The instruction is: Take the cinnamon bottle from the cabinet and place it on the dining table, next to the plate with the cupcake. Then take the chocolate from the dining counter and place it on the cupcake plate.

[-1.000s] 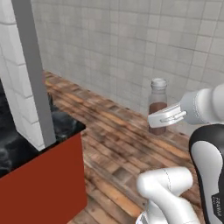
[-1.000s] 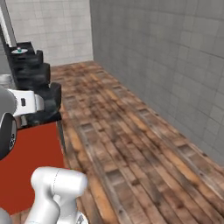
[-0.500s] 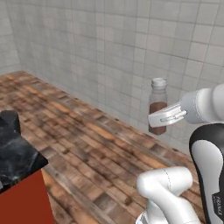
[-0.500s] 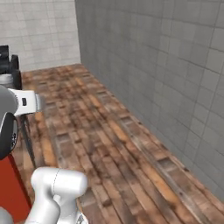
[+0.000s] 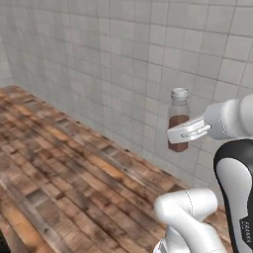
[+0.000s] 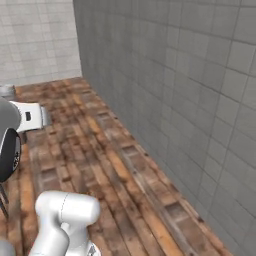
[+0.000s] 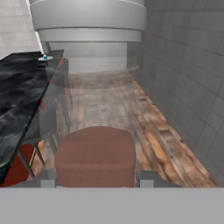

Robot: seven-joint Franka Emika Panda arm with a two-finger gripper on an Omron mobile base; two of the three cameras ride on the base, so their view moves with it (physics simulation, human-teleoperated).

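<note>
The cinnamon bottle point(image 5: 179, 121) hangs upright in mid-air over the wooden floor, with my gripper point(image 5: 185, 132) shut on its reddish-brown lower half. In the right base view the hand point(image 6: 31, 116) sits at the left edge, with the bottle's grey cap point(image 6: 7, 91) just above it. The hand view looks up the bottle point(image 7: 94, 153) from close by, between both fingertips point(image 7: 148, 177). To its left stretches the black marble dining table point(image 7: 19, 94). At the table's far end stands the small white plate point(image 7: 50, 58) with the cupcake point(image 7: 45, 57).
A grey tiled wall point(image 5: 118, 69) runs close behind the bottle and along the right side point(image 6: 190, 100). Wooden plank floor point(image 5: 54, 163) lies below. The table's red side point(image 7: 17, 171) and thin grey legs point(image 7: 43, 140) stand beside it.
The whole scene has swept across both base views as the base turned. The table's corner has left the left base view. The bottle stays gripped in the same pose.
</note>
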